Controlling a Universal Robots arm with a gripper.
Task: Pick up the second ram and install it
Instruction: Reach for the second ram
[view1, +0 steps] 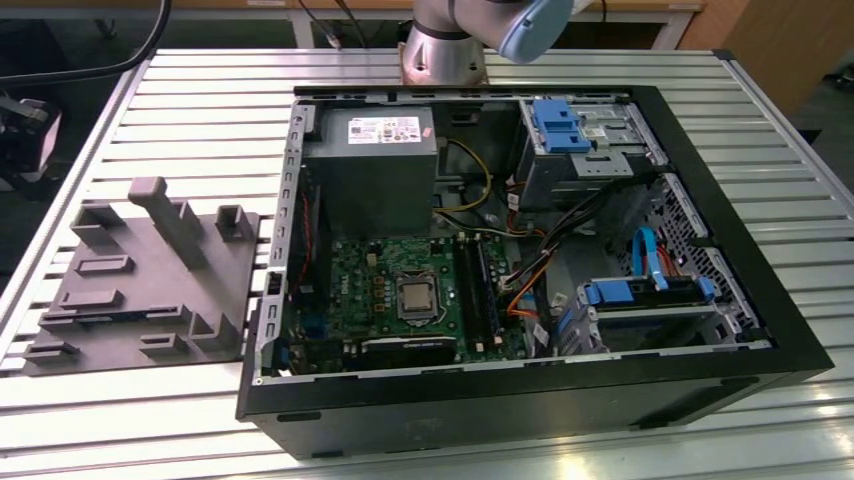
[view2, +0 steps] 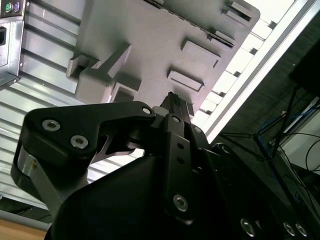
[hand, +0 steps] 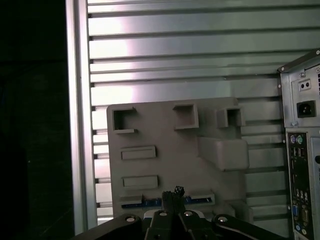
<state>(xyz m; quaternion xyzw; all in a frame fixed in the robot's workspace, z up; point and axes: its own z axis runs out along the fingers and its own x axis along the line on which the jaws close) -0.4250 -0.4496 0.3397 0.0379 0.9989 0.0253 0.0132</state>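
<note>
The second ram (hand: 200, 200) is a thin dark strip lying in a slot of the grey holder tray (hand: 165, 130). In the exterior view the second ram (view1: 114, 313) shows as a dark line near the tray's front. In the first wrist view my gripper (hand: 173, 194) hangs well above the tray, in line with the ram, and hides its middle. Its black fingers look pressed together with nothing between them. The second wrist view shows the gripper (view2: 173, 102) over the tray (view2: 165, 35) from the other side. A dark stick stands in a motherboard memory slot (view1: 475, 290).
The open computer case (view1: 534, 400) lies on the slatted metal table (view1: 200, 90), to the exterior view's right of the tray (view1: 94, 240). The case's rear panel (hand: 300, 165) faces the tray. Tall grey blocks (view1: 167, 215) stand on the tray's far side. The arm's base (view1: 441, 55) is behind the case.
</note>
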